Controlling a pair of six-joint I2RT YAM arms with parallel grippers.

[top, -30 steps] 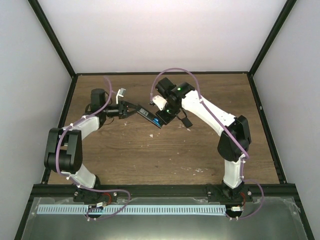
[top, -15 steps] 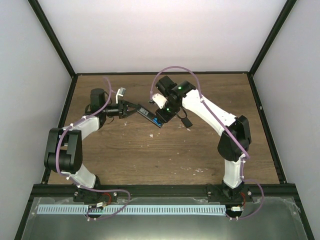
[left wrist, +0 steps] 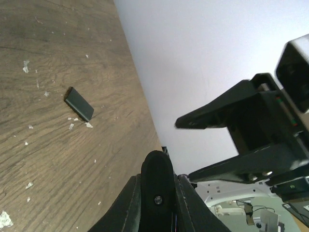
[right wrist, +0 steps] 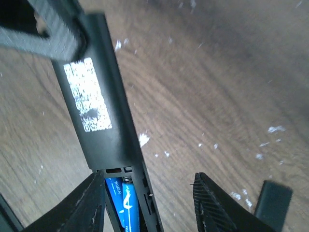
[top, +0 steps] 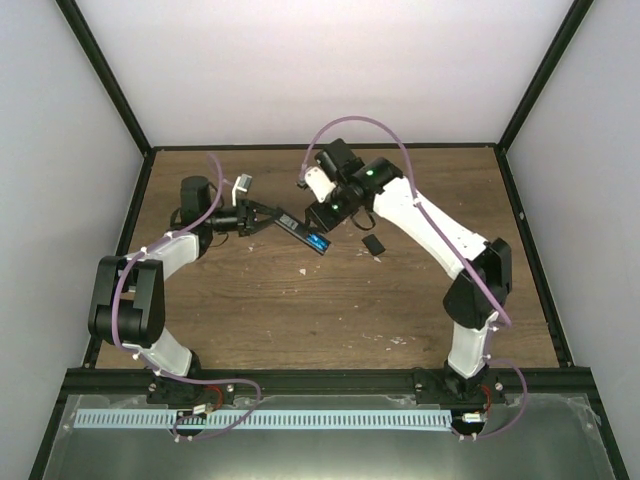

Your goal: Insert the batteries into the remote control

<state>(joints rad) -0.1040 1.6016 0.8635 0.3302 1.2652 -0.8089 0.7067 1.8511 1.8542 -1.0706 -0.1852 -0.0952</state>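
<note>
Since a second ago the right gripper (top: 322, 214) has drawn back from the remote control (top: 300, 231), going up and toward the far side of the table (top: 300, 310), and the right arm's elbow has swung out to the right. With that pull-back the small black cover piece (top: 373, 244) shows in full on the wood, just right of the remote and apart from it. The left arm has kept its place.

The left gripper (top: 270, 217) is clamped on the remote's far-left end and holds it slanted, its other end pointing down and to the right in the top view. In the right wrist view the remote lies back side up, with a white printed label on it, and a left finger crosses its upper end. At the lower end the battery bay is uncovered, and the batteries (right wrist: 123, 202), two bright-blue cylinders, lie side by side inside it.

The right gripper's jaws are spread wide with nothing between them; the wrist view shows one finger on each side of the remote's open end, neither touching it. The cover piece lies flat in that view's lower right corner, and the left wrist view shows it alone on the wood among pale specks
</note>
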